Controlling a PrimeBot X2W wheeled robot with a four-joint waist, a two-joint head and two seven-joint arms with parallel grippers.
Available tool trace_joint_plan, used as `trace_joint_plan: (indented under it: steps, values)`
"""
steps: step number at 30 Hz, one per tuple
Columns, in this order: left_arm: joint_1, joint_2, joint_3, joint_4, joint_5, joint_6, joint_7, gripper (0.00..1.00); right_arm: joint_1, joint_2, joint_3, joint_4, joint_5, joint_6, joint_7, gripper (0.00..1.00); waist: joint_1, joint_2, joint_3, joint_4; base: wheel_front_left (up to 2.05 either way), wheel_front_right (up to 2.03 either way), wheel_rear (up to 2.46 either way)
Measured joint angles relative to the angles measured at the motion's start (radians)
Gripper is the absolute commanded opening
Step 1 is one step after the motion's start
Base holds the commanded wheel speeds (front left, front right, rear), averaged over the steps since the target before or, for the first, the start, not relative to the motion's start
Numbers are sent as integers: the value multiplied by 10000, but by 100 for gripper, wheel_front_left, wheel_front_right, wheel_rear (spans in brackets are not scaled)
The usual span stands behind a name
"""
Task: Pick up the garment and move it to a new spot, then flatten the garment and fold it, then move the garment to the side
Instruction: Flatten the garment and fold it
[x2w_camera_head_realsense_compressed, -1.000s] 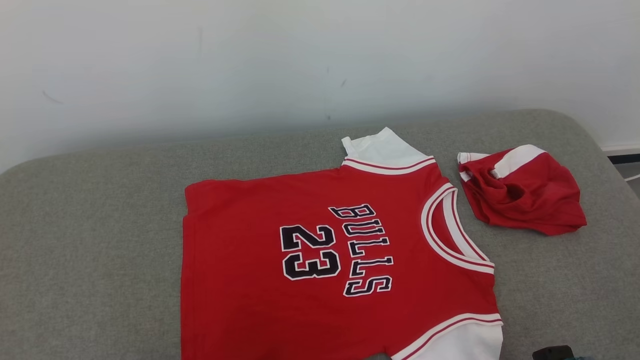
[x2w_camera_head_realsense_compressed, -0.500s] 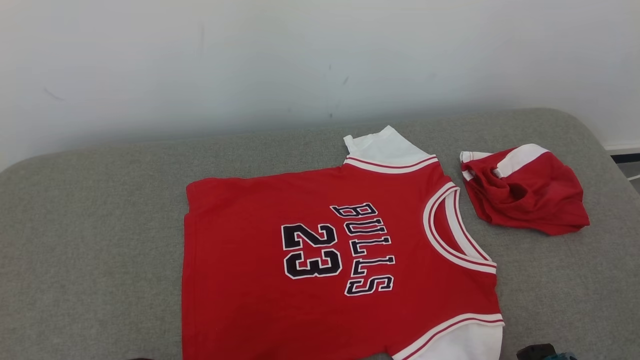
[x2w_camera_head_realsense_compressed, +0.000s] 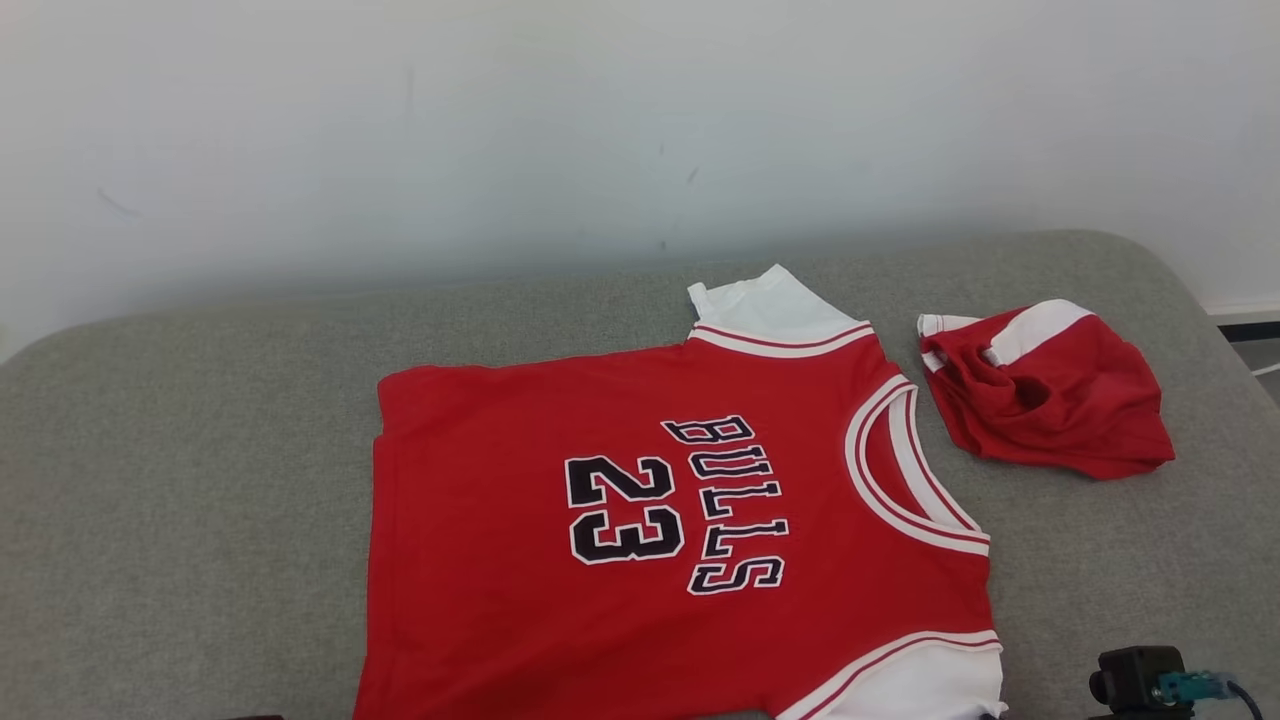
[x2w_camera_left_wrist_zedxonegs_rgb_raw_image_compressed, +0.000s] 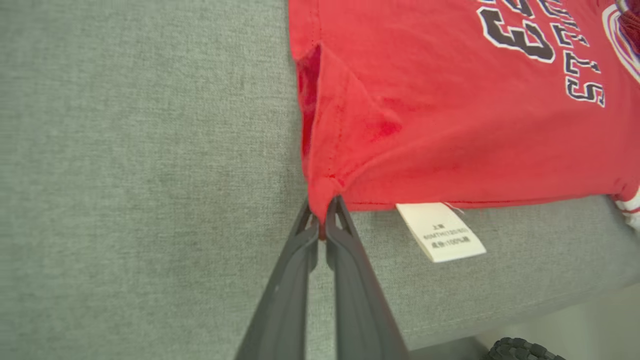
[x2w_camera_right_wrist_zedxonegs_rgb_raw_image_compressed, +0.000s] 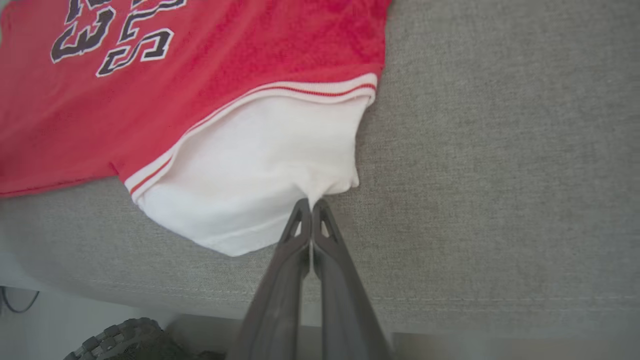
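The garment (x2w_camera_head_realsense_compressed: 640, 520) is a red jersey with white sleeves, "BULLS 23" in black, spread flat on the grey cushion (x2w_camera_head_realsense_compressed: 180, 480), collar toward the right. In the left wrist view my left gripper (x2w_camera_left_wrist_zedxonegs_rgb_raw_image_compressed: 322, 212) is shut on the garment's (x2w_camera_left_wrist_zedxonegs_rgb_raw_image_compressed: 450, 110) near hem corner, red cloth pinched between the tips. In the right wrist view my right gripper (x2w_camera_right_wrist_zedxonegs_rgb_raw_image_compressed: 311, 206) is shut on the edge of the near white sleeve (x2w_camera_right_wrist_zedxonegs_rgb_raw_image_compressed: 250, 175). The right arm's wrist camera (x2w_camera_head_realsense_compressed: 1140, 680) peeks in at the head view's lower right.
A crumpled red and white cloth (x2w_camera_head_realsense_compressed: 1050, 390) lies right of the collar. A white wall (x2w_camera_head_realsense_compressed: 500, 140) rises behind the cushion. The cushion's front edge (x2w_camera_left_wrist_zedxonegs_rgb_raw_image_compressed: 500, 320) is just beneath both grippers, with a wheel (x2w_camera_right_wrist_zedxonegs_rgb_raw_image_compressed: 120, 340) on the floor below. A white care label (x2w_camera_left_wrist_zedxonegs_rgb_raw_image_compressed: 440, 232) sticks out from the near side seam.
Both grippers have gone from open to shut on the garment's near edge. The head camera tilted, so the whole picture sits slightly lower. The right wrist has come further into view.
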Motion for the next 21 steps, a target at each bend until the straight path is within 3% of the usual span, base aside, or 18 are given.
trace_joint_plan:
  steps: [9, 21]
  values:
    - [387, 157, -121, -1085, 169, 0, -144, 0, 630, -270, -236, -1310, 734, 428, 144, 0, 0, 0, -194, -48, 0, 0, 0]
    - [509, 575, -17, -1887, 153, -67, 244, 0, 522, -924, -1106, -2182, 1494, 479, 596, 0, 0, 0, -323, -130, 0, 0, 0]
